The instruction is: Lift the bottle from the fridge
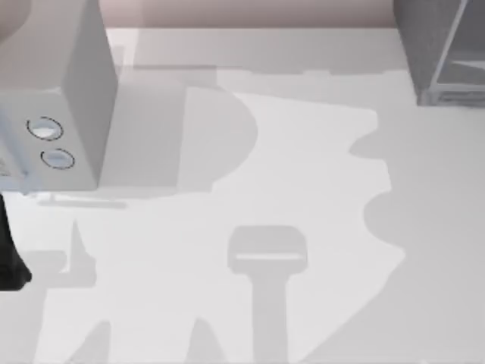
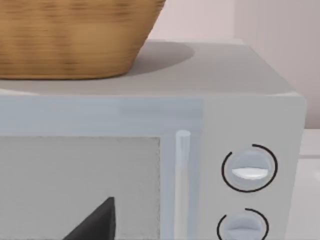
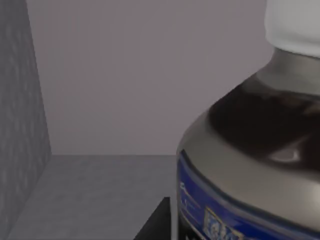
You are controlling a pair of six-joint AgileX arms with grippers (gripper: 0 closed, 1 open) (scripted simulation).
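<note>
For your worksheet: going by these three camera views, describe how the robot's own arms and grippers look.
Little shows. A glossy black left arm sits at the table's left edge. A matte black, wedge-shaped finger of the left gripper and one of the right gripper. No cables or markings visible.

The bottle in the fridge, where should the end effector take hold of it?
Grip the bottle around its broad labelled body, just below the dark shoulders, coming in level through the open front of the fridge. It stands upright, and the white cap looks too small for a sure hold.

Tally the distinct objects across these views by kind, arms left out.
Bottle: 1
Fridge: 1
Microwave with two dials: 1
Wicker basket on the microwave: 1
Total: 4
</note>
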